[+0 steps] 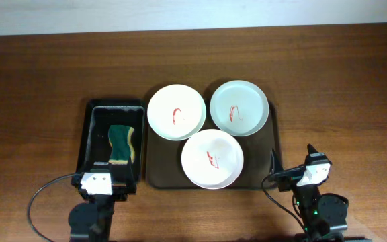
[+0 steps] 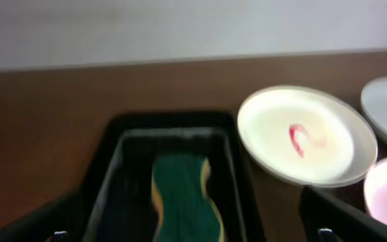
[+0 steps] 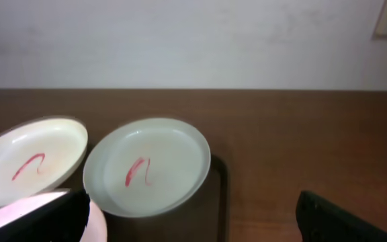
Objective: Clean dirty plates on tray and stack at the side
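Step 1, we reckon: 0 cleaned yet. 3 plates (image 1: 176, 112), red-smeared, on tray (image 1: 158, 176). Sponge (image 1: 121, 143) in black bin (image 1: 89, 134). Left gripper (image 1: 103, 180), right gripper (image 1: 291, 161): both agape, empty. Nxt: left needs sponge, approx. straight ahead.

Plates (image 1: 175, 112) crowd the tray (image 1: 161, 171), bin (image 1: 84, 141) flanks its left; table (image 1: 341, 87) rightward lies open.
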You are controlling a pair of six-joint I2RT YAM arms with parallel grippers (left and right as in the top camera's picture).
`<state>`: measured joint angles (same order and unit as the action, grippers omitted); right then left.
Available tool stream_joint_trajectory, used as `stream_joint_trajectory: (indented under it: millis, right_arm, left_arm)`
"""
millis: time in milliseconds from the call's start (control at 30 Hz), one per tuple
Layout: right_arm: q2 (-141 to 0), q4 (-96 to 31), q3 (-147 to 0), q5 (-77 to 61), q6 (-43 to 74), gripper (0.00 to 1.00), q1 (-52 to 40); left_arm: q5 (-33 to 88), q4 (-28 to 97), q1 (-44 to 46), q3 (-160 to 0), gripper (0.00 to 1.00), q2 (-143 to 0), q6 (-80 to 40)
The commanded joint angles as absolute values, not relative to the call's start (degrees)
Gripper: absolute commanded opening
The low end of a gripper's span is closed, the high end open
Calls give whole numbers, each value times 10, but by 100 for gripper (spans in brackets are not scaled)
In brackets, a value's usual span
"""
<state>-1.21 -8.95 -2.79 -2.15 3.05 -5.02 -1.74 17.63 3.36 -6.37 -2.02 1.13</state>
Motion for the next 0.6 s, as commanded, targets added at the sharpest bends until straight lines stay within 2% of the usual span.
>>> stream_joint_trajectory:
  millis: [0, 200, 467, 567]
  right_arm:
    - [-37, -146, -86, -19, 38, 99, -49]
    - [-172, -279, -242, -25, 65, 99, -49]
    - [-507, -528, -514, -25, 65, 99, -49]
    - [-574, -547, -555, -82, 65, 99, -49]
  left_arm:
    - [-13, 223, 33, -134, 99, -64, 22]
    - [-12, 342, 33, -295, 99, -211, -10]
    - [53, 545, 33, -527, 99, -504, -24]
    - [102, 547, 33, -531, 99, -558, -24]
